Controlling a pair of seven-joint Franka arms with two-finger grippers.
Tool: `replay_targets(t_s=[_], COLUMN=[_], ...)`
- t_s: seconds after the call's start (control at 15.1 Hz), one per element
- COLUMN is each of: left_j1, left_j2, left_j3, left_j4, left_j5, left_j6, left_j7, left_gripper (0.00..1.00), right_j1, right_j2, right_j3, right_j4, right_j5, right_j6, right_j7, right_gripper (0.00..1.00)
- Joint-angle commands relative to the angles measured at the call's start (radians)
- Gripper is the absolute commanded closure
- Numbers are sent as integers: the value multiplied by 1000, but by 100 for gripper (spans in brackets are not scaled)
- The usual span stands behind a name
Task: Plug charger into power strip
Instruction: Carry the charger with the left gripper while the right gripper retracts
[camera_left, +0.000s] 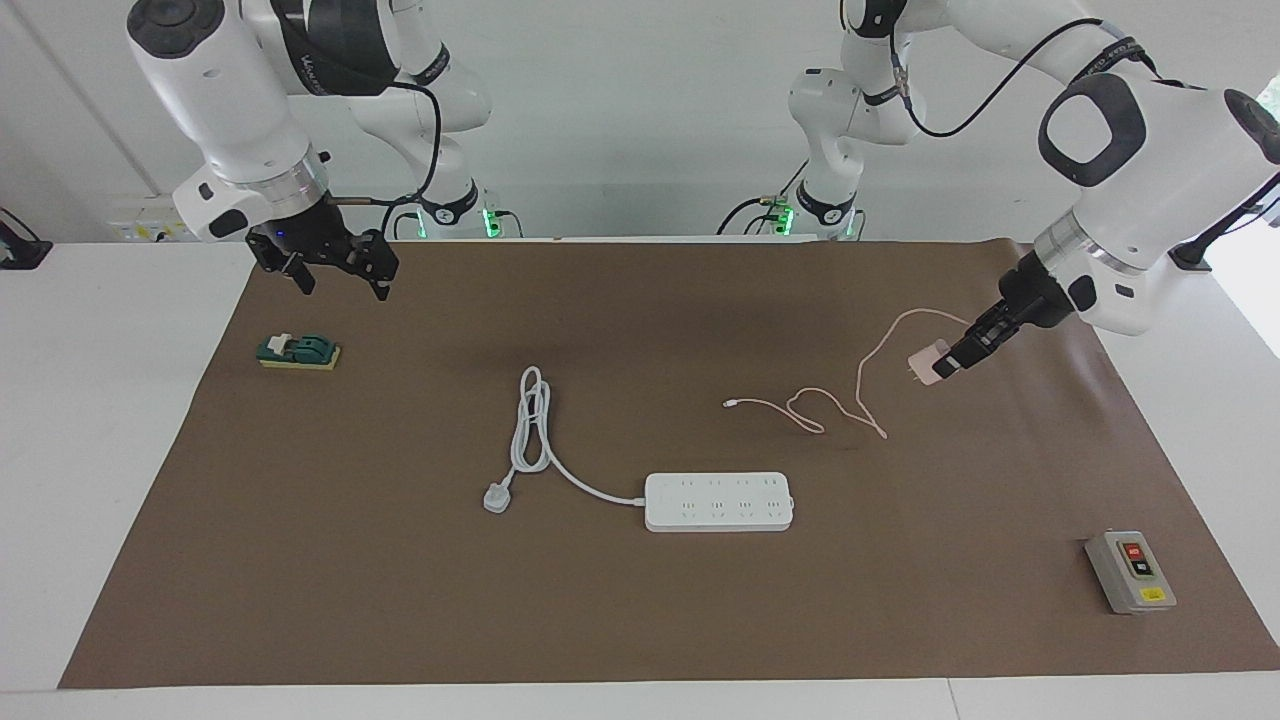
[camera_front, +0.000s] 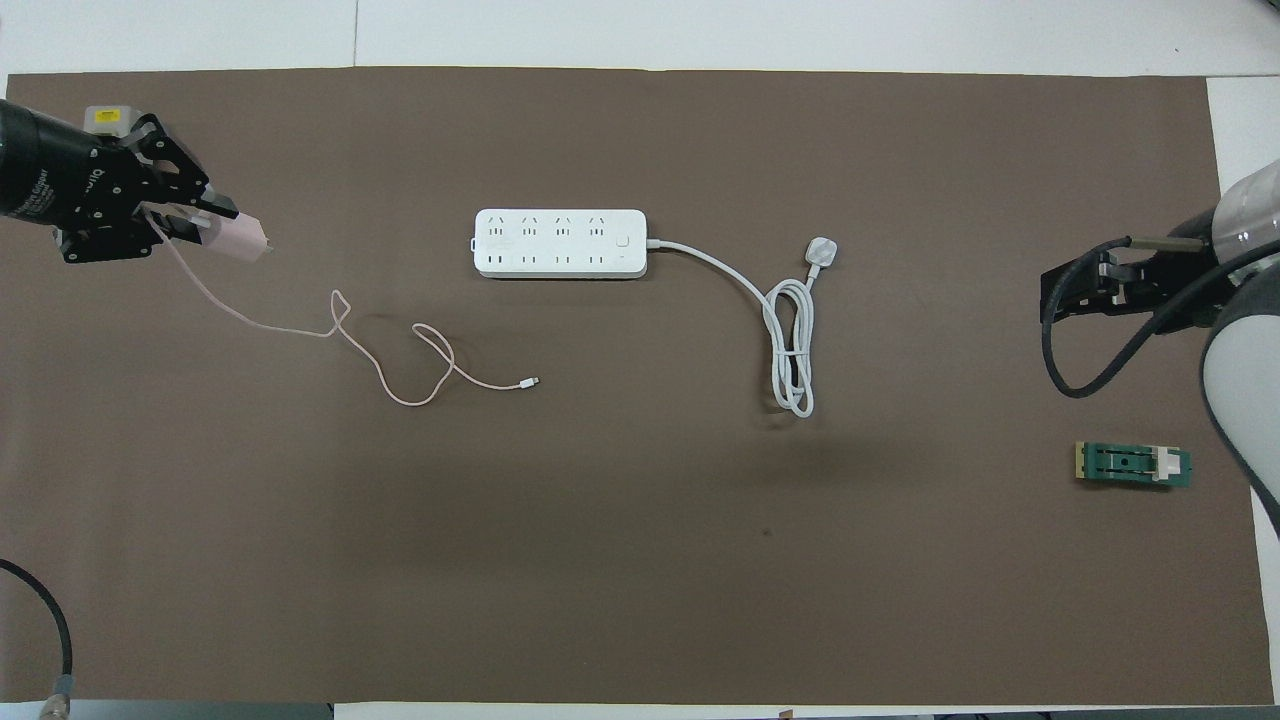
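The charger (camera_left: 928, 362) (camera_front: 240, 237), a small pale-pink cube, hangs in the air over the mat at the left arm's end of the table, with my left gripper (camera_left: 952, 355) (camera_front: 205, 224) shut on it. Its thin pink cable (camera_left: 862, 385) (camera_front: 385, 372) trails down onto the mat and ends in a white tip (camera_left: 731, 404) (camera_front: 533, 381). The power strip (camera_left: 718, 502) (camera_front: 560, 243) lies flat on the mat, farther from the robots than the cable. My right gripper (camera_left: 342, 278) (camera_front: 1072, 286) hangs open and empty over the mat's corner at the right arm's end.
The power strip's thick white cord (camera_left: 532, 425) (camera_front: 790, 345) is coiled beside it and ends in a white plug (camera_left: 497, 497) (camera_front: 821, 250). A grey box with red and black buttons (camera_left: 1130, 572) (camera_front: 108, 118) sits at the left arm's end. A green switch (camera_left: 298, 352) (camera_front: 1133, 465) lies below the right gripper.
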Motion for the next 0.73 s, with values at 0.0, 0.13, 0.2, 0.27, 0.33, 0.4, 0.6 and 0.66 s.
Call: replay_targets(t_s=[0.0,0.13,0.2,0.27,0.33,0.4,0.6,0.66], left_j1=[-47,-71,-70,-73,-73,-73,-85,-100], left_j2=[38,44,43,44,44,53,85,102], left_j3=[8,11,11,11,10,10,10,10], left_j4=[28,44,47,48,48,50,62,70], left_j5=[120,169,168,163,160,152,154,155], left_j6=[-2,-16,-16,-11,-4,1,41,74], left_j7=[-158,-167,-181,-192,-221,-282,-418,-458], left_gripper=[100,100,100,100,100,100,100,100], right_j1=[-9,-9,-9,-12,-23,-28,-28,-28], right_j2=[3,6,5,5,5,5,8,8], right_j3=[7,15,17,7,4,3,-72,-78], right_j4=[16,17,17,17,17,23,30,30], right_j5=[-20,-19,-19,-13,-5,-2,58,53], right_j6=[-25,-23,-28,-29,-38,-75,-117,-118], right_j7=[-13,-13,-13,-22,-28,-54,-192,-202], right_gripper=[0,0,0,0,0,0,0,0])
